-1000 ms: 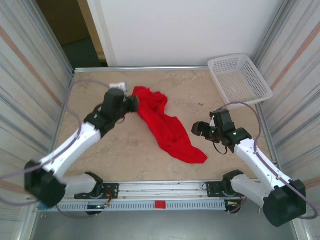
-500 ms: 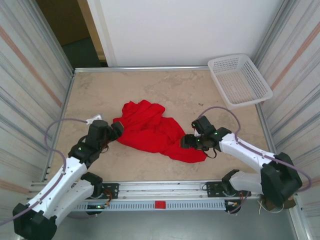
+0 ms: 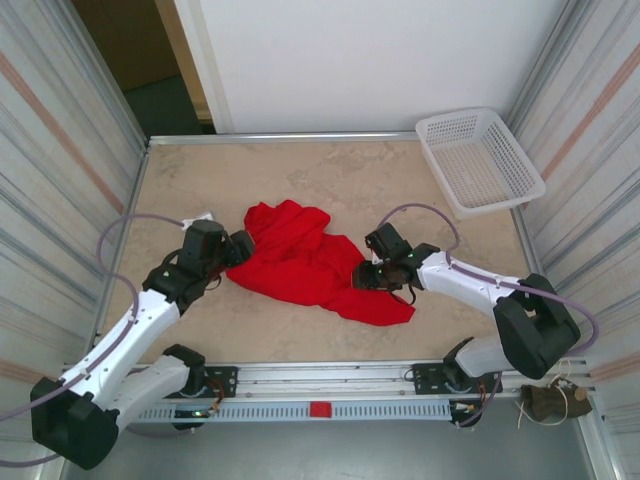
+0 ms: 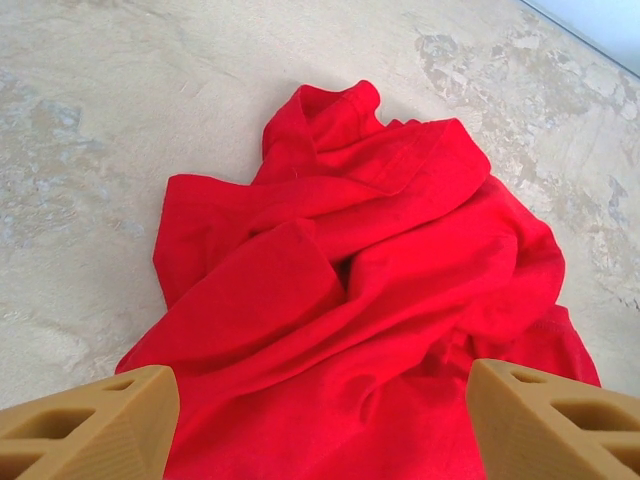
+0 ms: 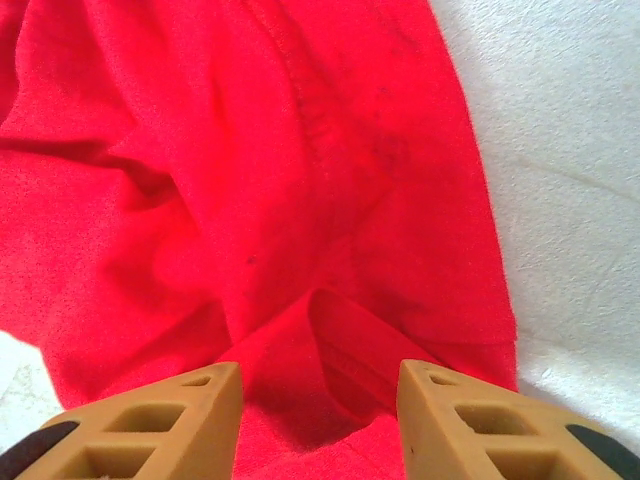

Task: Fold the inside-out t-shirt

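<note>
Risk: your right gripper (image 5: 318, 372), jaws half-spread astride a raised fold and gripping nothing, may pinch several layers and drag the heap. The crumpled inside-out t-shirt (image 3: 300, 265) lies well apart from the white basket (image 3: 438, 168), toward its near-left. Left gripper (image 3: 240, 248) gapes wide, empty; only the right arm reaches low, both flanking the shirt.

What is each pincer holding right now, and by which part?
Nothing firmly. The left pincer is open over the red t-shirt; the right pincer straddles a fold near its edge, jaws apart, not yet clamped.
</note>
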